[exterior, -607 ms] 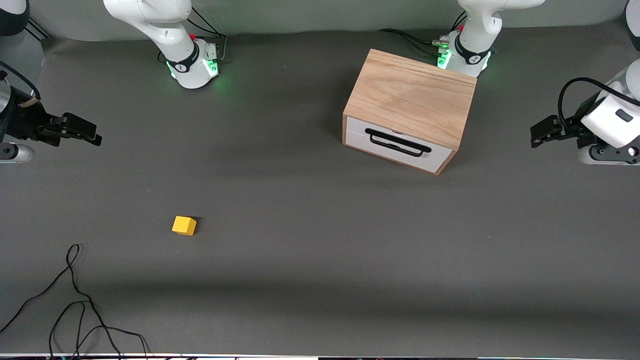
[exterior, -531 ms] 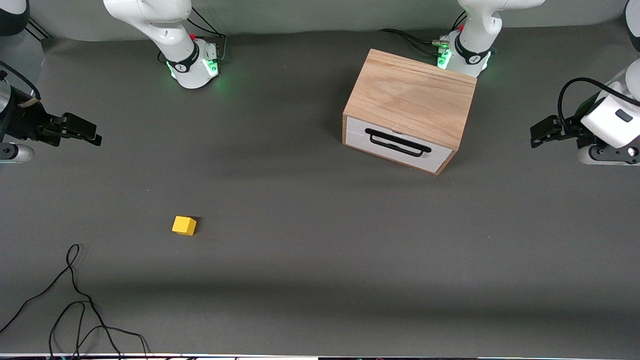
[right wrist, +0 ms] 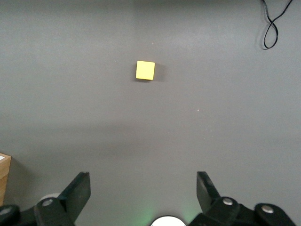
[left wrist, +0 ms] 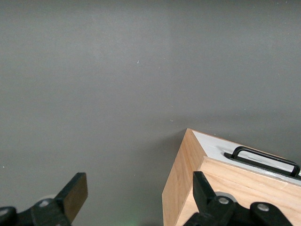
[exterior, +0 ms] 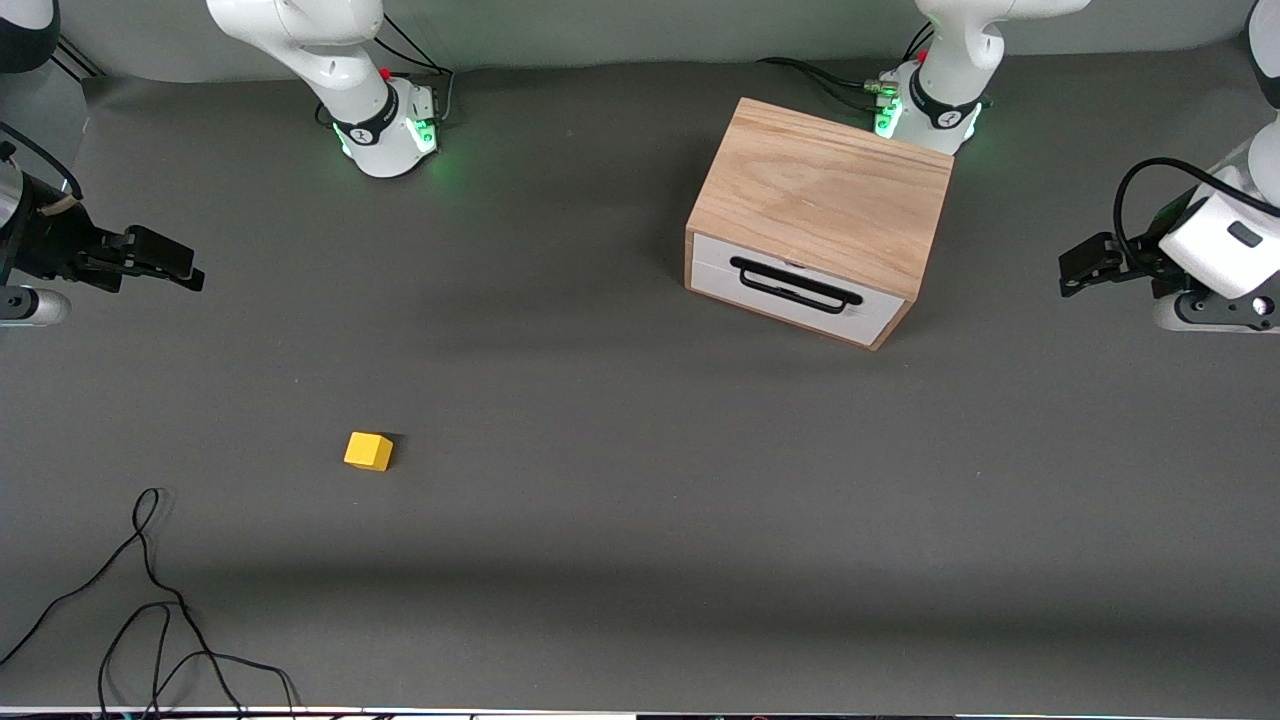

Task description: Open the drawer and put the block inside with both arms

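Observation:
The yellow block [exterior: 368, 451] lies on the grey table toward the right arm's end, nearer the front camera than the box; it also shows in the right wrist view [right wrist: 145, 70]. The oak box [exterior: 820, 190] stands in front of the left arm's base [exterior: 930, 110]. Its white drawer [exterior: 790, 290] is shut, with its black handle [exterior: 795, 285] facing the front camera. My left gripper [left wrist: 138, 181] is open and empty, high over the table beside the box [left wrist: 188, 188]. My right gripper [right wrist: 142, 179] is open and empty, high over the table in front of its base. Both hands show in the front view.
A loose black cable [exterior: 150, 600] lies at the table's near corner at the right arm's end, also in the right wrist view [right wrist: 273, 28]. My two black grippers [exterior: 150, 262] [exterior: 1090, 265] reach in at the front view's two sides.

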